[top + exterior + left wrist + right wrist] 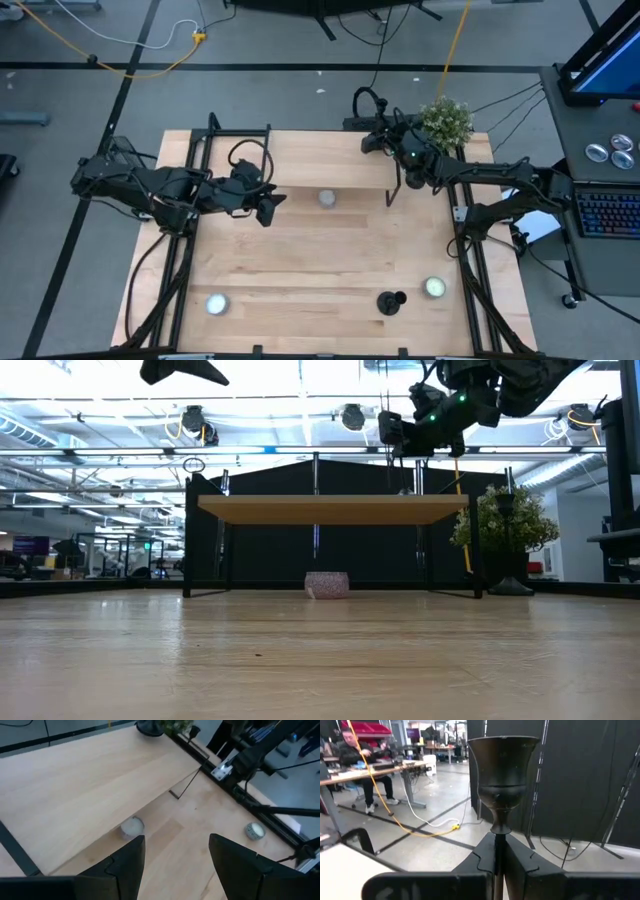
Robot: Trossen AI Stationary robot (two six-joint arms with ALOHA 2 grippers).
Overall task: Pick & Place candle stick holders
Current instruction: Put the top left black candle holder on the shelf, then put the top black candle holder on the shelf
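I counted three black candle stick holders, two point(390, 301) standing on the counter point(300, 260) and one point(503, 780) in my right fingers, plus three white tealights point(326, 198) point(216, 304) point(434, 288).

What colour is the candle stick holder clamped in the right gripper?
Black all over: the candle stick holder, pinched by its stem in the right gripper, shows best in the right wrist view.

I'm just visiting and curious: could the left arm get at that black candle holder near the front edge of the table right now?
Probably yes. The left gripper is open and empty, and the candle holder stands alone on bare table. The right gripper, shut on another holder, is off to the far side.
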